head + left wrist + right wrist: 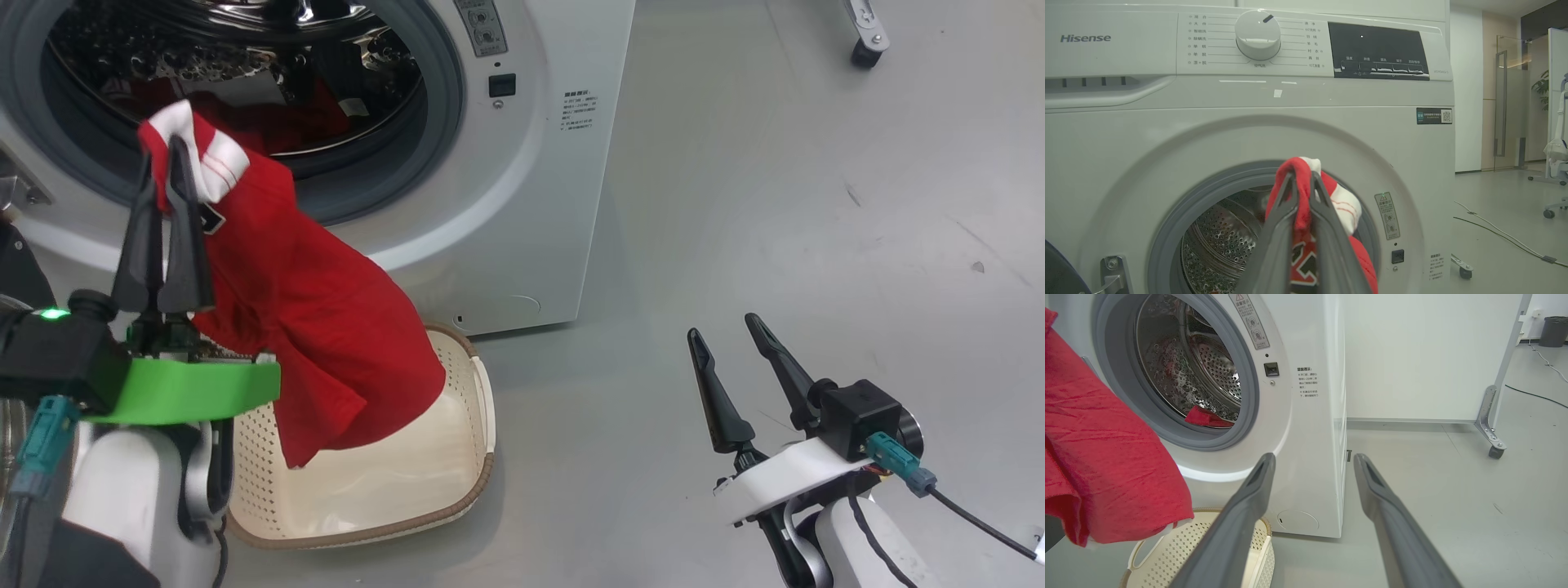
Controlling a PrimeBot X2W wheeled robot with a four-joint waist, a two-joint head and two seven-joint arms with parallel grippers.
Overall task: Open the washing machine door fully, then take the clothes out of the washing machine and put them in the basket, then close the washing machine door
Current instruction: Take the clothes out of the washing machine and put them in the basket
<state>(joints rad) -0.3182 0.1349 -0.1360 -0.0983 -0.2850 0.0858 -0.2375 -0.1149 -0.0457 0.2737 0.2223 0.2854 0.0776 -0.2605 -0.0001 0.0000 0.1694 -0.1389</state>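
so, my left gripper [162, 155] is clenched on a red garment [326, 327], pinching it right at a white-striped cuff, upper left of the head view. The rest of the cloth hangs off my fingers in one long drape. Its bottom edge dangles in the air above the basket [469, 482] at lower left, not yet down inside the rim. In the left wrist view the garment [1296, 165] loops over both fingertips dead centre, and there's a bit of white print on black between the fingers at the bottom edge.

The washing machine [531, 204] takes up the top left of the head view, with its round opening uncovered and the shiny drum [204, 57] showing. A second red piece [1206, 416] lies in the drum at the lower lip of the opening, left of centre in the right wrist view.

The basket sits on the grey floor [775, 204] just beside the machine's front, below the opening.

My right gripper [722, 327] is released, jaws spread wide with nothing in them. It's at the lower right of the head view over the floor, well apart from the machine.
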